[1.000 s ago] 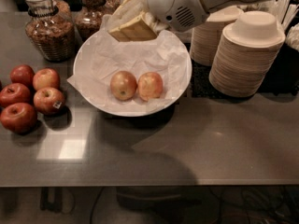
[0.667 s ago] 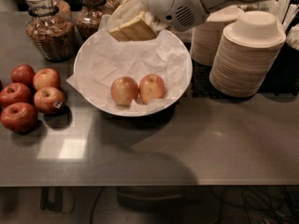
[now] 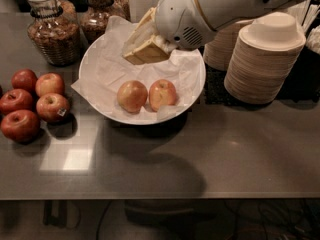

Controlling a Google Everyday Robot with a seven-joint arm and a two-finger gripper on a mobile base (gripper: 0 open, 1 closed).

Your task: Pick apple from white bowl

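While end effector (image 3: 145,54) hovers over white bowl (image 3: 86,54), brighter apple (image 3: 163,94) beside apple (image 3: 132,96).

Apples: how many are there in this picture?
7. Two sit in the white bowl: the apple at left, a pinker apple beside it. Five red apples cluster on the counter, left of the bowl. The gripper hangs above the bowl's back. Others may lie off-frame.
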